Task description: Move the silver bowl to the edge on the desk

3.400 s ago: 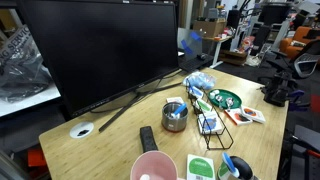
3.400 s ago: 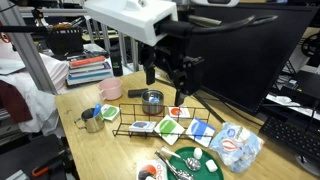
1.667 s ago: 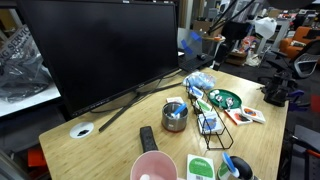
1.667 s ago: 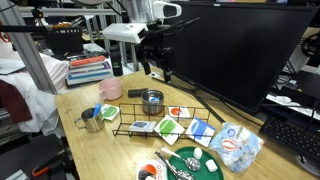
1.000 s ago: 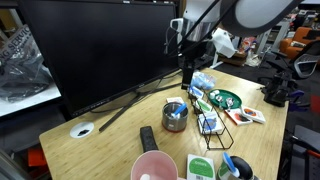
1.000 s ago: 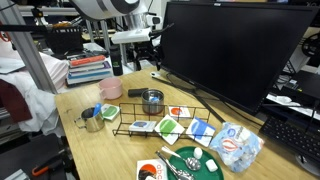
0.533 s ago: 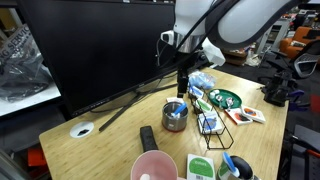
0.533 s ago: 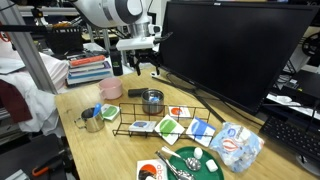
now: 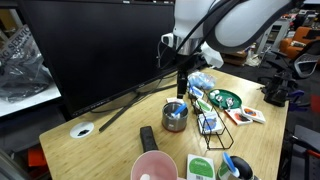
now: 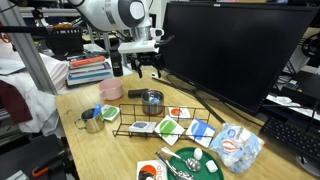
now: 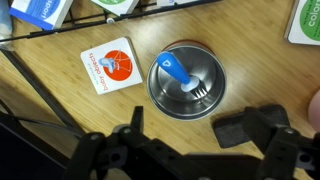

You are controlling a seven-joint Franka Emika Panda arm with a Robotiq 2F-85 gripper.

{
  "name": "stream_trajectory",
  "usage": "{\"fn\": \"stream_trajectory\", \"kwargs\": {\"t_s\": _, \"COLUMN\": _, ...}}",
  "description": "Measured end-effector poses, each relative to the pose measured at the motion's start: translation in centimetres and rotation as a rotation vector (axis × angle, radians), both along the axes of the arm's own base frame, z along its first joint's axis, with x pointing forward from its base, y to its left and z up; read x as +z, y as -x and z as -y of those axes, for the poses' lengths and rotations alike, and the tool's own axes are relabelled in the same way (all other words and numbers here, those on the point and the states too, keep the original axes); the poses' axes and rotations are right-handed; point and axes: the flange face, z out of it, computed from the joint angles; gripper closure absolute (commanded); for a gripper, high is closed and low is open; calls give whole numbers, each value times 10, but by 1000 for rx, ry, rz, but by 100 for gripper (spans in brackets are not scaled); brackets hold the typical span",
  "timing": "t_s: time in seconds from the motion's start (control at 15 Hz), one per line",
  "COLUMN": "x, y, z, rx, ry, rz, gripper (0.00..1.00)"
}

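**A:** Count?

**B:** One silver bowl [image 9: 174, 115]. One pink bowl [image 9: 153, 167]. One green dish [image 9: 224, 99]. One gripper [image 9: 181, 90]. Two blue-handled utensils [image 11: 178, 72], one lying inside the silver bowl, one in the metal pitcher.

**A:** Bowl position?

**B:** On the desk [image 9: 100, 150], in front of the monitor [image 9: 100, 50], beside the wire rack [image 9: 212, 125]. Mid-desk, away from the edges.

**A:** Jaws?

**B:** Spread wide, nothing between them. In the wrist view, two dark fingers [image 11: 250, 128] show at the bottom of the picture. The bowl sits just beyond the gap, roughly centred, clear of both. In both exterior views the gripper hangs above the bowl, not touching.
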Motion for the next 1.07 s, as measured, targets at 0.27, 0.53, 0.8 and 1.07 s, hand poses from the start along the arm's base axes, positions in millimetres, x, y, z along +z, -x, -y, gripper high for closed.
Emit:
{"fn": "stream_trajectory", "kwargs": {"t_s": 0.27, "x": -22, "y": -17, "z": 3, "rx": 8, "ry": 6, "rz": -20, "gripper": 0}}
{"fn": "stream_trajectory", "kwargs": {"t_s": 0.53, "x": -56, "y": -41, "z": 9, "rx": 55, "ry": 11, "rz": -57, "gripper": 0}}
{"fn": "stream_trajectory", "kwargs": {"t_s": 0.8, "x": -81, "y": -67, "z": 24, "rx": 108, "ry": 7, "rz": -76, "gripper": 0}}
{"fn": "stream_trajectory", "kwargs": {"t_s": 1.07, "x": -102, "y": -78, "z": 29, "rx": 143, "ry": -16, "rz": -141, "gripper": 0}}
